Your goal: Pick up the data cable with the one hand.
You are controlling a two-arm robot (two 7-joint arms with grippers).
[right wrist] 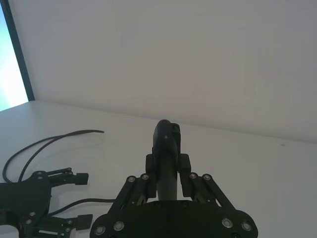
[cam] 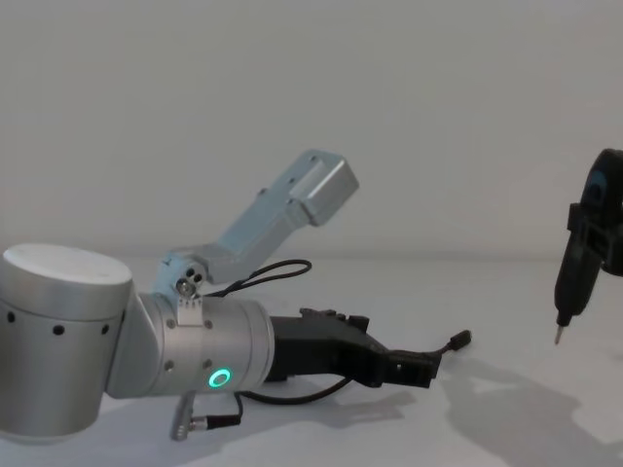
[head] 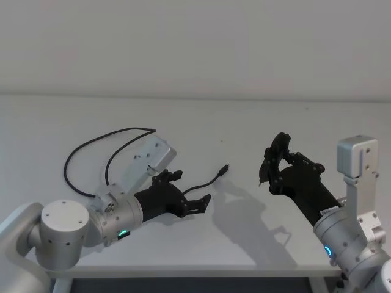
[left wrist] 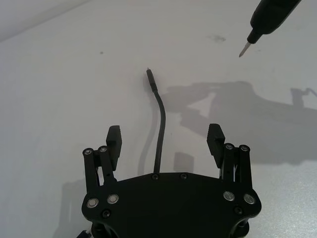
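Note:
The data cable [head: 215, 177] is a thin black cord lying on the white table [head: 201, 122], looping off to the left. Its near end, with a slim plug [left wrist: 149, 75], runs straight out between the fingers of my left gripper [head: 192, 188]. That black gripper, on the silver arm with the green ring, stands open low over the table, one finger [left wrist: 114, 139] on each side of the cord [left wrist: 161, 124] and neither touching it. In the chest view the left gripper [cam: 401, 361] points right toward the plug [cam: 459, 341]. My right gripper [head: 276, 162] hovers to the right.
The right gripper [right wrist: 166, 171] is shut on a black tapering tool [cam: 576, 263] with a thin metal tip [left wrist: 242, 49], held above the table beyond the plug. A short cord with a silver barrel plug [cam: 188, 425] hangs under the left wrist. The table's front edge is close below the arms.

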